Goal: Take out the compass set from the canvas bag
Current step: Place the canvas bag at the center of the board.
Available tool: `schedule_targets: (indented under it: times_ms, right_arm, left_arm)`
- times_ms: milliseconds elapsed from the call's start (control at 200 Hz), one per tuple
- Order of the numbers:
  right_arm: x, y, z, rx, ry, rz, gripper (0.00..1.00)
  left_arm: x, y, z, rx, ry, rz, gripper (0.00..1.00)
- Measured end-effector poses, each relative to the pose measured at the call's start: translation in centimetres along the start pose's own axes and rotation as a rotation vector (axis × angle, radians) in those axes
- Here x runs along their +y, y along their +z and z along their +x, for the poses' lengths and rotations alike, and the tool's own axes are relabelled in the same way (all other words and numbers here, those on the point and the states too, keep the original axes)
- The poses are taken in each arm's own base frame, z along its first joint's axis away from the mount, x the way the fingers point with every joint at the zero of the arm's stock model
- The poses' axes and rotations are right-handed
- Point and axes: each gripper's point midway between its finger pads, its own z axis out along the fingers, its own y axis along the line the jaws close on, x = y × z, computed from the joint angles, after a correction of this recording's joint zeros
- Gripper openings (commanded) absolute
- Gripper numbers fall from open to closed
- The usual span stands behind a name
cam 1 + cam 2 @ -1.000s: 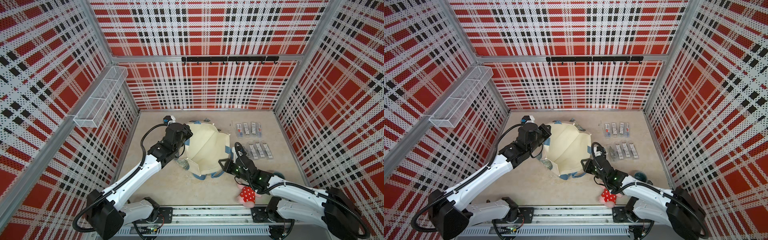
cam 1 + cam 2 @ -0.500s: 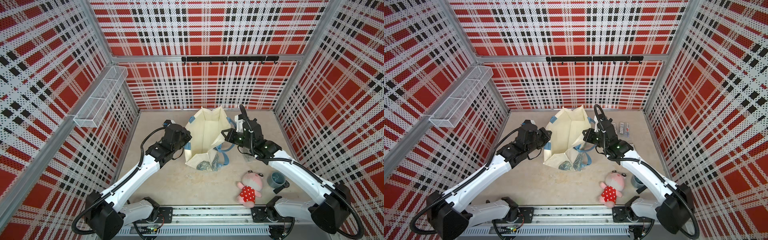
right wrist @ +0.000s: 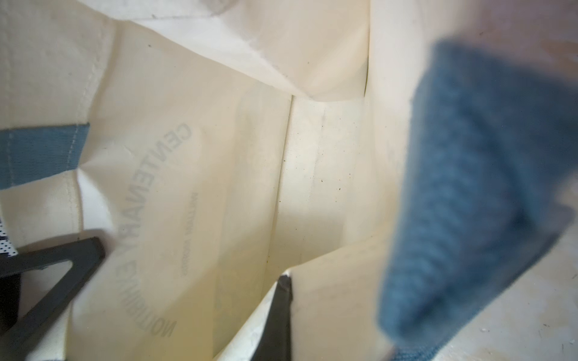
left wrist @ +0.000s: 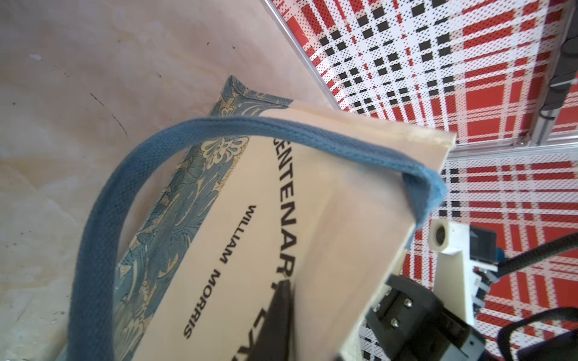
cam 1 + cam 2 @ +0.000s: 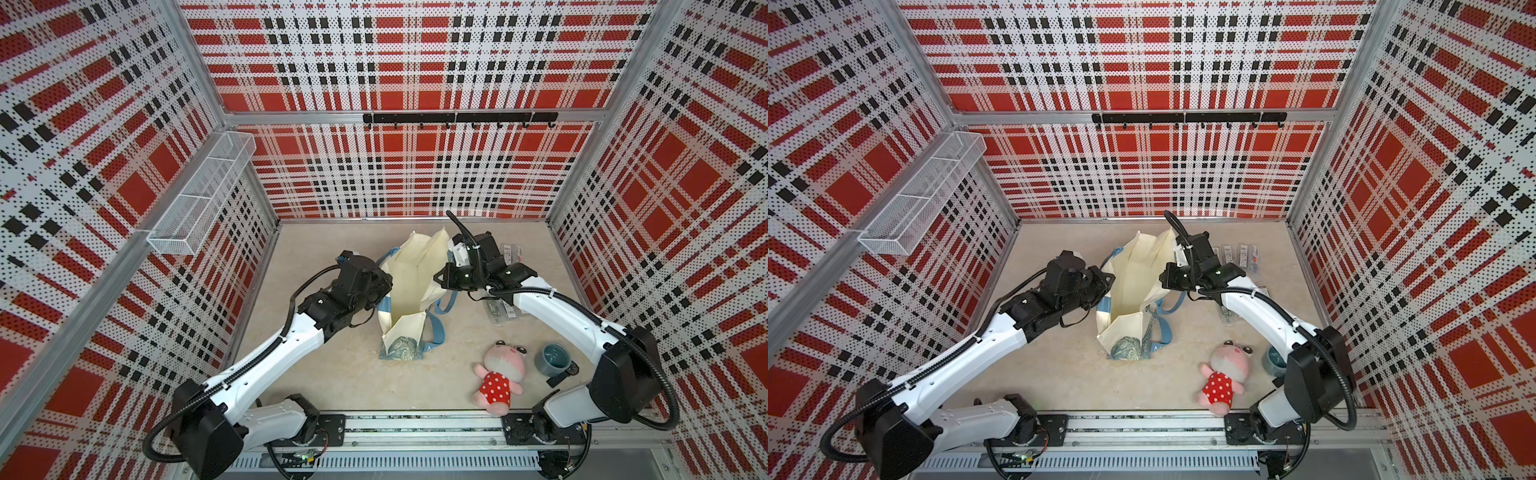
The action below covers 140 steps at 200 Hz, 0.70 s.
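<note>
Right claw (image 5: 440,279) is clamped shut on the rim of the bag (image 5: 411,282), at the right edge of its mouth, just right of centre in both top views. Its wrist cam has one dark finger (image 3: 283,312) low centre, tight against the cream wall. The rest of that shot looks down inside the bag: pale folds, lettering (image 3: 150,218) showing through backwards on the left, and a blurry blue handle (image 3: 469,187) filling the right.

Left claw (image 5: 385,286) is on the opposite rim, left of centre. Its own cam shows one finger on the printed outside, bottom centre. Another dark finger pokes in by the rim at lower left of the right wrist view. Squeezing the canvas or just straddling it? Can't tell.

So the bag hangs mid-table between the two claws with its mouth spread open toward the top cameras. Its leaf band (image 5: 401,347) sits on the table (image 5: 332,374) at the lower end, and a handle loops out on its right side.

Further out there are clear packs (image 5: 500,311) under the right arm and more (image 5: 512,251) behind it, too small to read. I can't tell where the compass set is. A pink plush (image 5: 500,374) and a teal cup (image 5: 550,359) sit lower right. There's also a wire basket (image 5: 203,191) on the left wall and a hook rail (image 5: 457,118) across the back.
</note>
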Motion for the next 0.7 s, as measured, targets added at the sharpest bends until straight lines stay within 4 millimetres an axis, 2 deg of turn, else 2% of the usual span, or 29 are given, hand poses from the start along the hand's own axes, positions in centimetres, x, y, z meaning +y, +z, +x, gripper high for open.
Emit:
schedule_targets:
  times_ms: [75,165,281,351,396,571,701]
  right_arm:
    - [-0.3,0.8,0.3,0.024,-0.007,0.007,0.1]
    - [-0.4,1.4,-0.2,0.027,-0.023,0.01,0.18]
    - [-0.5,1.5,-1.3,0.011,-0.048,0.013,0.39]
    - [-0.6,1.5,-2.0,-0.001,-0.068,0.019,0.51]
    - [-0.7,1.3,-2.5,-0.01,-0.092,0.032,0.56]
    - [0.0,-0.5,-5.1,-0.07,-0.171,0.074,0.65]
    - [-0.1,-3.5,-7.2,-0.186,-0.277,0.158,0.72]
  left_arm:
    - [0.8,0.5,0.3,0.007,-0.013,-0.005,0.38]
    - [0.7,0.7,-0.1,-0.005,-0.016,0.024,0.56]
    - [0.7,0.5,-0.9,-0.034,-0.005,0.064,0.74]
    - [1.0,0.1,-1.5,-0.06,0.013,0.081,0.89]
    - [1.1,-0.4,-2.1,-0.086,0.03,0.088,1.0]
    - [-1.0,-3.3,-5.4,-0.25,0.166,0.158,0.98]
    - [-2.8,-6.5,-8.0,-0.428,0.337,0.208,0.98]
